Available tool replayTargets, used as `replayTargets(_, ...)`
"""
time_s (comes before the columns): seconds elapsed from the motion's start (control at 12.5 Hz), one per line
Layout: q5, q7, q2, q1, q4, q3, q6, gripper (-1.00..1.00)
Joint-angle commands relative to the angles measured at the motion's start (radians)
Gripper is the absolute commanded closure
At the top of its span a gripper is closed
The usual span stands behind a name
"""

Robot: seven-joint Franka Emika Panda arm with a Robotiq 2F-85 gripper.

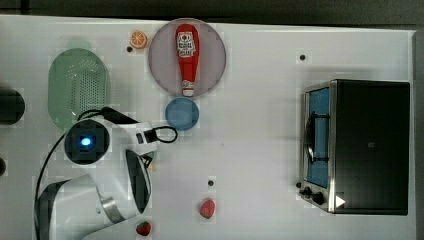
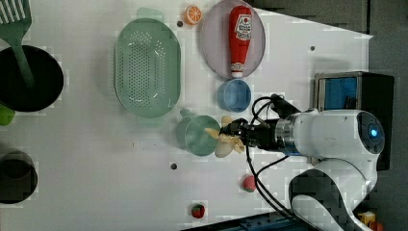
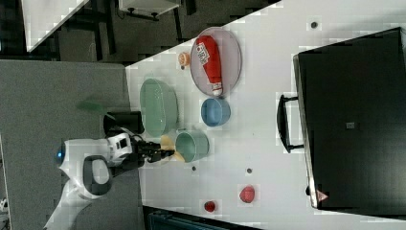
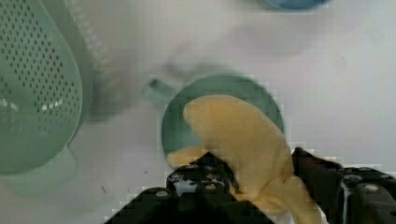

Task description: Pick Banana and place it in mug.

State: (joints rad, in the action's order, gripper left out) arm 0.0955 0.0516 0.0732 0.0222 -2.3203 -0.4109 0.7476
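The banana (image 4: 243,140) looks matt and soft, the mug (image 4: 180,126) smooth plastic, the tabletop (image 1: 260,150) smooth white, the oven (image 1: 330,145) edged in shiny metal.

One banana (image 4: 243,140), one teal mug (image 2: 198,135), one blue cup (image 2: 234,95) at the mug's two o'clock in the left view. One green perforated basket (image 2: 147,67), one grey plate (image 2: 211,43) bearing one ketchup bottle (image 2: 239,38). One orange slice (image 2: 193,14), two strawberries (image 2: 197,210) (image 2: 248,183), one toaster oven (image 1: 370,145), one arm with one gripper (image 2: 231,134).
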Motion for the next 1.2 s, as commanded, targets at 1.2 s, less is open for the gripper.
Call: replayTargets(1.2, -0.019, 0.004, -0.194, -0.057, 0.158, 0.316, -0.177, -1.0)
